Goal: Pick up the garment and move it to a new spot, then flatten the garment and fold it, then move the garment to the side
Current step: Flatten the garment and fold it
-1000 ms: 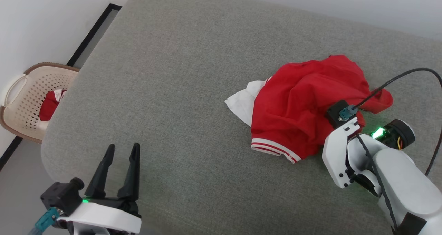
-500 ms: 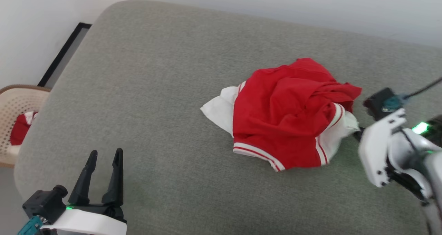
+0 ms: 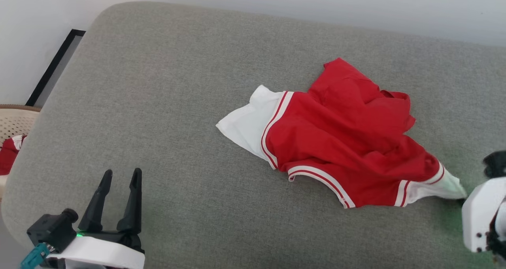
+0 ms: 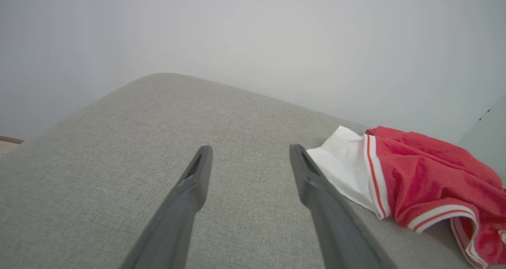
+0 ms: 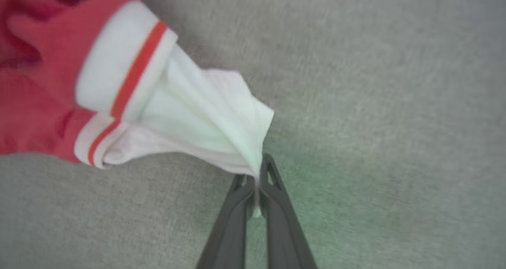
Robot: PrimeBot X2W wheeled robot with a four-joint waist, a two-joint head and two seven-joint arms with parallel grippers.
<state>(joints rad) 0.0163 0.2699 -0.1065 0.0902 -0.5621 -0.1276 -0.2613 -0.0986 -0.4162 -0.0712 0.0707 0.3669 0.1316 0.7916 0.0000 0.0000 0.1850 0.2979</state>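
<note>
The garment [image 3: 348,150] lies on the grey cushion [image 3: 166,103], right of the middle in the head view. It stretches in a crumpled slant from the left sleeve [image 3: 245,126], white and flat on the fabric, to the right sleeve [image 3: 442,186] at the lower right. The red body is bunched in folds between them, with striped trim at both sleeve seams and a striped band along the near edge. The right gripper [image 5: 257,176] is clamped on the tip of the right sleeve. In the right wrist view its two dark fingers press together with a sliver of white cloth pinched between them, and the sleeve fans out taut from that pinch toward the red body. The left gripper [image 3: 122,171] hovers over the near left corner of the cushion, well apart from the garment, its fingers spread with nothing between them. In the left wrist view the left sleeve lies just beyond the right-hand finger. A basket [image 3: 16,119] stands beside the cushion at the left edge, with a red-and-white cloth [image 3: 8,154] in it.
</note>
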